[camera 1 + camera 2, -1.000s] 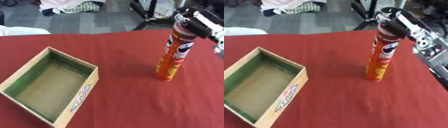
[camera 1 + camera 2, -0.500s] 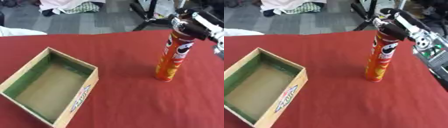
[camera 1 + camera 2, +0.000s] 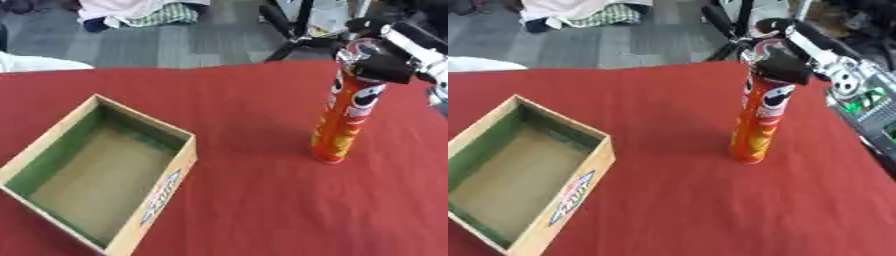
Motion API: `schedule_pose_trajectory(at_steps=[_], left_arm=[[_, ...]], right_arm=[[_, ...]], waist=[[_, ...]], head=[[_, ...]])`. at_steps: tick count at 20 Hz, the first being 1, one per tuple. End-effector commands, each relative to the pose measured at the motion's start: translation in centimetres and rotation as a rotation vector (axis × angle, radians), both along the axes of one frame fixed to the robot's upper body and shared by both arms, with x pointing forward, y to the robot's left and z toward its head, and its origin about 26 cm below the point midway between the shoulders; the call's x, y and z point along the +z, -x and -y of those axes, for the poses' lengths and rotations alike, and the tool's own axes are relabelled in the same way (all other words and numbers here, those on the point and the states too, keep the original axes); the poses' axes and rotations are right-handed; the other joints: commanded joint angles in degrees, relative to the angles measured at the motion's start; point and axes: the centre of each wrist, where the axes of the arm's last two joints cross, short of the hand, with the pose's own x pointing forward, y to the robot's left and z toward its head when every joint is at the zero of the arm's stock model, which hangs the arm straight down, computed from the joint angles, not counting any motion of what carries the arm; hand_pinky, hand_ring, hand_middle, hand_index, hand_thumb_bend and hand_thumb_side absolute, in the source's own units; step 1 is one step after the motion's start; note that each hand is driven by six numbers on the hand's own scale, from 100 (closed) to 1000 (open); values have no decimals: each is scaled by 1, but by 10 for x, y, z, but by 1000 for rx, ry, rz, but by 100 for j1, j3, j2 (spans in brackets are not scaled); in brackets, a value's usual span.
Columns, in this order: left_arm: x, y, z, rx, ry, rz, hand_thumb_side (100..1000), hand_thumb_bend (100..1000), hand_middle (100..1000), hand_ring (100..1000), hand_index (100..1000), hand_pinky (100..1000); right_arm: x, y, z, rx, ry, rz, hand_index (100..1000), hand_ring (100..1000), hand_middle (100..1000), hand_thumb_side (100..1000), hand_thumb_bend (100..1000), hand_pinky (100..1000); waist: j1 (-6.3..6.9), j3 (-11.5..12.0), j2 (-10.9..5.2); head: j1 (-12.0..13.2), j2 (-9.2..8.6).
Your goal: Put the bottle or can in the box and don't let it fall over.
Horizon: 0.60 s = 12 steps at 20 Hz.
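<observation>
The can stands upright near the table's right edge, well apart from the box at the left edge. The right hand has its fingers curled round the can's top; held so high, the tall can may swing or tip when set down in the box.

Grey floor beyond red tablecloth.

head stereo pair, looking down, table
</observation>
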Motion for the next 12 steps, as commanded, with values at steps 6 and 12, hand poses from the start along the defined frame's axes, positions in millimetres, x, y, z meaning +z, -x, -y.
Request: schedule_pose_trajectory(at_steps=[6,12], left_arm=[[11,1,-1,-1,-25,31,453,528,829,779,727,880],[11,1,-1,0,-23,29,452,525,829,780,725,883]], right_arm=[[6,1,3,20,79,-45,945,840,880,564,267,511],[8,2,3,37,133,-72,932,765,862,471,272,412]], waist=[[2,20,-26],[-1,6,-29]], head=[[-15,-33],[-20,-26]])
